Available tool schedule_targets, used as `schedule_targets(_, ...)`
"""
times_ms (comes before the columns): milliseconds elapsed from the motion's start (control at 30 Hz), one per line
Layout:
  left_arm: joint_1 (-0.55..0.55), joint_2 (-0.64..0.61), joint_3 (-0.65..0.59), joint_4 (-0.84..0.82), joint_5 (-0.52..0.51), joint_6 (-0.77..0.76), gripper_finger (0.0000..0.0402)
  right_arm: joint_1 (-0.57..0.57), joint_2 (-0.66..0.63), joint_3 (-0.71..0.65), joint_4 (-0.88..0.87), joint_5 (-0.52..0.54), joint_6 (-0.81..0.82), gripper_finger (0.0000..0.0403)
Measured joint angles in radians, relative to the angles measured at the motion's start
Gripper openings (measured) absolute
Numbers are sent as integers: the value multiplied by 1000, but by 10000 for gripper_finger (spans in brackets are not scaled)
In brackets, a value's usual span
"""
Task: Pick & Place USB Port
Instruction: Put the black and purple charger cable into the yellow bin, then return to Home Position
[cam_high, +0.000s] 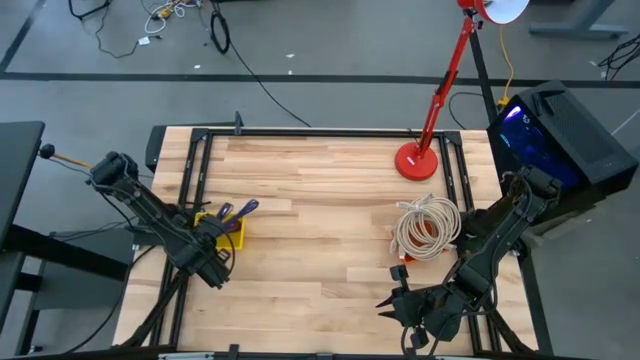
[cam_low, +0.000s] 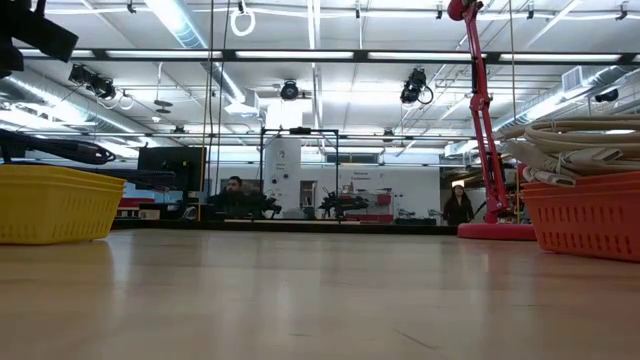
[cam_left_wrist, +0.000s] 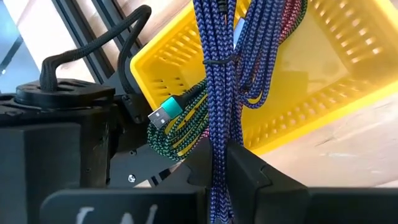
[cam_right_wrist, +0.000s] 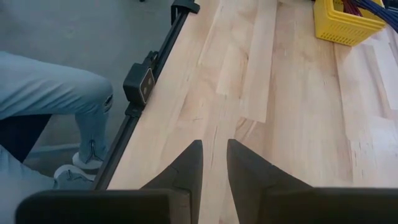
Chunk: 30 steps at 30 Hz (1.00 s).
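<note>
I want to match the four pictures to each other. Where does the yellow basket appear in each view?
High view: yellow basket at the table's left edge, beside the left gripper.
Low view: at the far left, standing on the table.
Left wrist view: fills the upper right, with braided cables hanging over its rim.
Right wrist view: top right corner.
Shared landmark: the wooden table.
</note>
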Motion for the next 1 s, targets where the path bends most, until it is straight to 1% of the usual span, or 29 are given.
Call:
schedule_targets(100, 0, 0, 0, 6, 0, -32, 37, 0, 0, 0, 0, 0, -2, 75)
schedule_targets(333, 0, 0, 0, 43, 15, -26, 63, 0, 0, 0, 1, 0, -3, 75)
schedule_targets(733, 0, 0, 0, 49, 6, -25, 150, 0, 0, 0, 2, 0, -3, 75)
schedule_targets(867, 0, 0, 0, 57, -26, -25, 164, 0, 0, 0, 2, 0, -3, 75)
schedule_targets(1000, 0, 1, 10, 116, -117, -6, 167, 0, 0, 0, 2, 9, -5, 75)
